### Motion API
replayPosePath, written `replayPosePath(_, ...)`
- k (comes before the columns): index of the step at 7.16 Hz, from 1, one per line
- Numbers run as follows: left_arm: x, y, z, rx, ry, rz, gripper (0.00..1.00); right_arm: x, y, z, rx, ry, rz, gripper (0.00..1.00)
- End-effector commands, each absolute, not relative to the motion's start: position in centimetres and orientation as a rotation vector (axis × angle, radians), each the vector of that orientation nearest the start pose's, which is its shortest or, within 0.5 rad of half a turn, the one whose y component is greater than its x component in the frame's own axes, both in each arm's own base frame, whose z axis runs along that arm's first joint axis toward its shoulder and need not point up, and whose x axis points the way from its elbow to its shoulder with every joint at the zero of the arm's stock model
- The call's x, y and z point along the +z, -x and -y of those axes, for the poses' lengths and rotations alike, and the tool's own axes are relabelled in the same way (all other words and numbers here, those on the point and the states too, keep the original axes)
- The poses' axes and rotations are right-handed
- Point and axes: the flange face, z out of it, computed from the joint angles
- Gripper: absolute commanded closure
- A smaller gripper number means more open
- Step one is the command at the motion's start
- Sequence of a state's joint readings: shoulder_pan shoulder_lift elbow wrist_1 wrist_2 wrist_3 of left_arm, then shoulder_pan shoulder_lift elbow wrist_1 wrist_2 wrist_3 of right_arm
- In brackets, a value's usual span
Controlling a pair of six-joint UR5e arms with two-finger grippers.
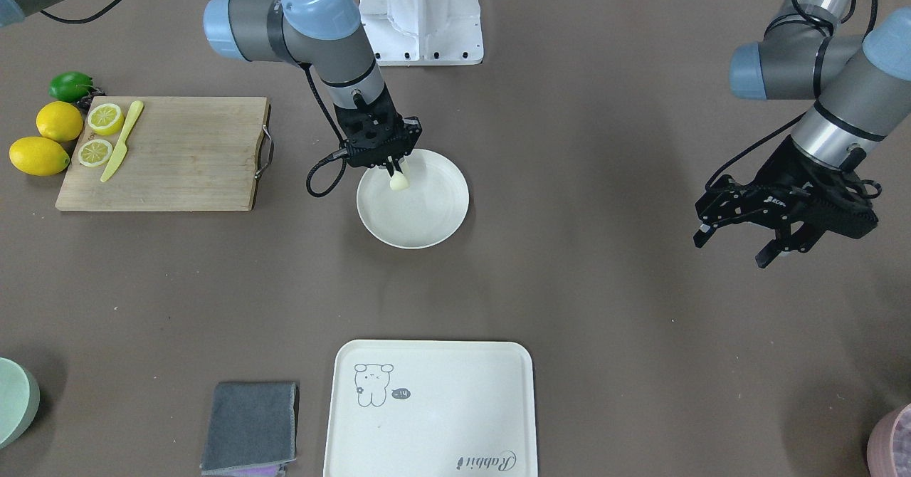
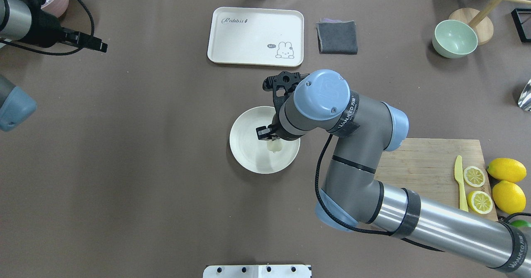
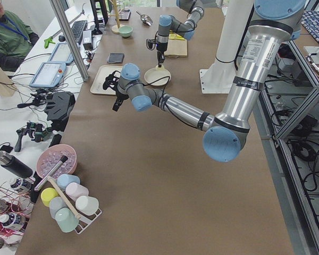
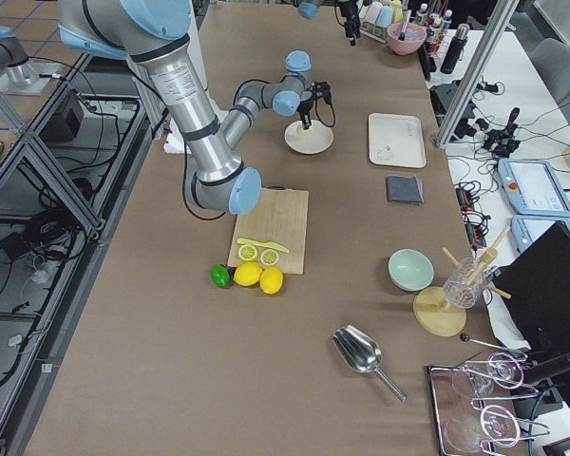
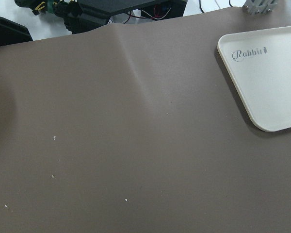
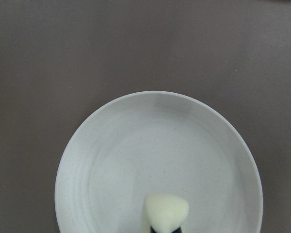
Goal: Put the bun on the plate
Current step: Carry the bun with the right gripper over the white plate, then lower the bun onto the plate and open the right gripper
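The bun, a small pale cream lump, is pinched between the fingers of my right gripper, which is shut on it. It hangs over the round off-white plate, inside the rim on the side nearest the robot. From the right wrist, the bun shows at the bottom edge with the plate spread beneath it. It does not touch the plate. My left gripper hovers open and empty far off to the side, over bare table.
A cream tray with a drawing lies beyond the plate, a grey cloth beside it. A wooden cutting board carries lemon halves and a yellow knife, with whole lemons next to it. A green bowl stands at the far corner.
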State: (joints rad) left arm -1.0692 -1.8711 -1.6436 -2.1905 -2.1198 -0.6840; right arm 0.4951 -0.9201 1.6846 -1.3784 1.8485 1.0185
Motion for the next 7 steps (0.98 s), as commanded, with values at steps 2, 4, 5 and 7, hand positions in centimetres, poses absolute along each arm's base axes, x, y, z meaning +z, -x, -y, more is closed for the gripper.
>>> replayPosePath(2,39.1,-22.5,58.0,0.107,-0.515,-0.952,0.02,20.3,56.7,39.8,-0.196,-0.294,0.952,0.00)
replayPosePath(4,39.0,-22.5,58.0,0.107,-0.516,-0.953,0.02,19.8,56.5,39.6,-0.197,-0.298,0.961,0.00)
replayPosePath(5,38.6,-22.4,57.8,0.110,-0.524,-0.957,0.02,19.3,56.4,39.5,-0.200,-0.303,0.969,0.00)
replayPosePath(7,38.6,-22.6,57.8,0.112,-0.523,-0.959,0.02,18.7,55.2,39.9,-0.190,-0.328,0.976,0.00)
